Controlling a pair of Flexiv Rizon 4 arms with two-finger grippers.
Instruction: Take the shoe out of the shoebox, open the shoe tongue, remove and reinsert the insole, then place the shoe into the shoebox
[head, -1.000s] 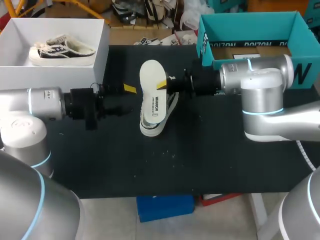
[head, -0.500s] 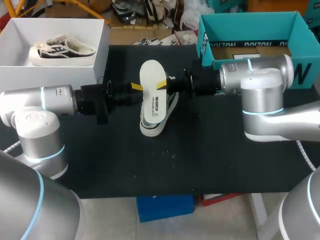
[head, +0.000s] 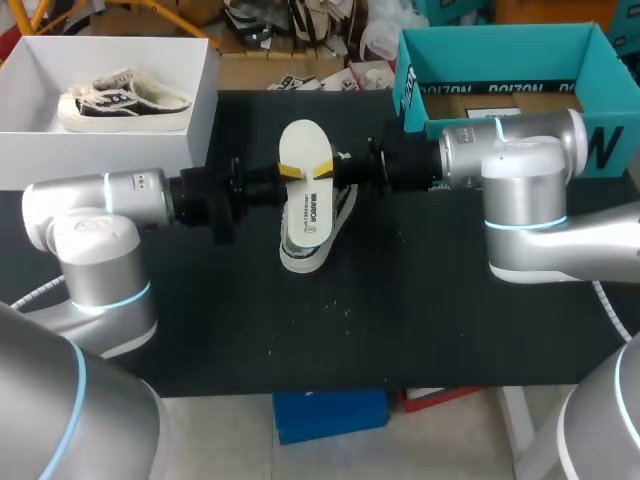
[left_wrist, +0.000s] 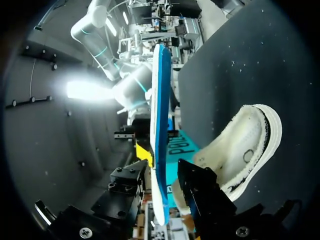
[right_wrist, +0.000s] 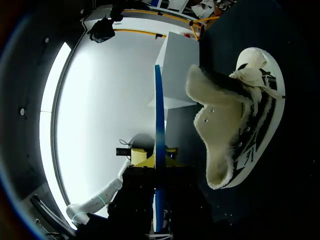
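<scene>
The white insole (head: 303, 145) is held up flat above the black table, its blue underside edge-on in the left wrist view (left_wrist: 159, 100) and the right wrist view (right_wrist: 158, 110). My right gripper (head: 328, 168) (right_wrist: 157, 160), coming in from the right, is shut on its right edge. My left gripper (head: 292, 172) (left_wrist: 165, 161) has come in from the left; its fingers straddle the same insole, with a thin gap showing at one finger. The fleece-lined shoe (head: 318, 235) (left_wrist: 240, 150) (right_wrist: 235, 130) stands upright on the table just below the insole.
A white shoebox (head: 200, 90) holding a second shoe (head: 125, 100) stands at the back left. A teal shoebox (head: 500, 45) stands at the back right, behind my right arm. Bare black tabletop lies in front of the shoe.
My left arm has slid right until its fingers reach the insole, and they have narrowed around it. The right arm, insole and shoe have stayed put.
</scene>
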